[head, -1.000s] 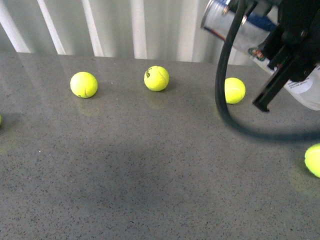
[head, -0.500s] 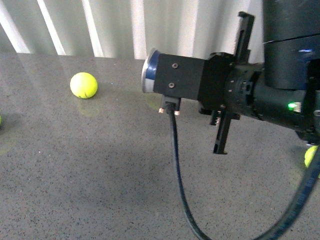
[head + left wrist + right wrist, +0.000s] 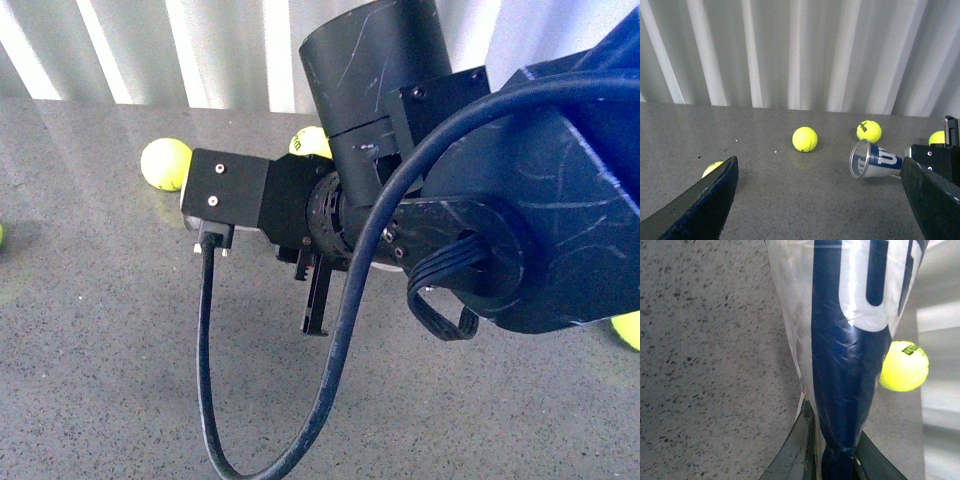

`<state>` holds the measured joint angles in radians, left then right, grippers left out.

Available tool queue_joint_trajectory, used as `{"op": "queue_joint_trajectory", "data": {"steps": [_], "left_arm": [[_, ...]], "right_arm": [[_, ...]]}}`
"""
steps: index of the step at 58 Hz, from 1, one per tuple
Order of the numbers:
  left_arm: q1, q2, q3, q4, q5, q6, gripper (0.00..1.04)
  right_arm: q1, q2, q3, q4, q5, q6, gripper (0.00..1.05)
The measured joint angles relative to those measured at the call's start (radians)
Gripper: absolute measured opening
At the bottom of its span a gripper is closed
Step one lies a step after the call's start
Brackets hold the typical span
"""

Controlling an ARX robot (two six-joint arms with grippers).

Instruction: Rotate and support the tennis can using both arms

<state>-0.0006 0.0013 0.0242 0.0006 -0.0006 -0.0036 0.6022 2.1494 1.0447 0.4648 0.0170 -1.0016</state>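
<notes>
**Right end effector (image 3: 834,440) clamping the tennis can (image 3: 840,340); left end effector (image 3: 819,170) gaping open**

Front view: the right arm (image 3: 500,230) and its cable (image 3: 205,380) are filling the frame and hiding the can. Tennis balls (image 3: 165,163) are lying on the grey bench (image 3: 100,380).

Left wrist view: the left fingers (image 3: 705,200) are standing wide apart, holding nothing. The can is showing tilted, well beyond them, with its clear mouth facing the camera. The white letters on its navy label are too small to read.

Right wrist view: two fingers are pinching the can's creased wall. Large navy-and-white letter fragments are showing, but no whole word is legible.
</notes>
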Motion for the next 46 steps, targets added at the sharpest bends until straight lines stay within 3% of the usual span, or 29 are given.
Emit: {"op": "queue_joint_trajectory", "data": {"steps": [17, 32, 46], "left_arm": [[0.000, 0.000, 0.000, 0.000, 0.000, 0.000, 0.98], [0.000, 0.000, 0.000, 0.000, 0.000, 0.000, 0.98], [0.000, 0.000, 0.000, 0.000, 0.000, 0.000, 0.98]], "right_arm": [[-0.013, 0.024, -0.002, -0.085, 0.006, -0.041, 0.06], [-0.026, 0.048, -0.016, -0.031, 0.047, -0.102, 0.05], [-0.026, 0.050, -0.021, -0.010, 0.045, -0.101, 0.46]]}}
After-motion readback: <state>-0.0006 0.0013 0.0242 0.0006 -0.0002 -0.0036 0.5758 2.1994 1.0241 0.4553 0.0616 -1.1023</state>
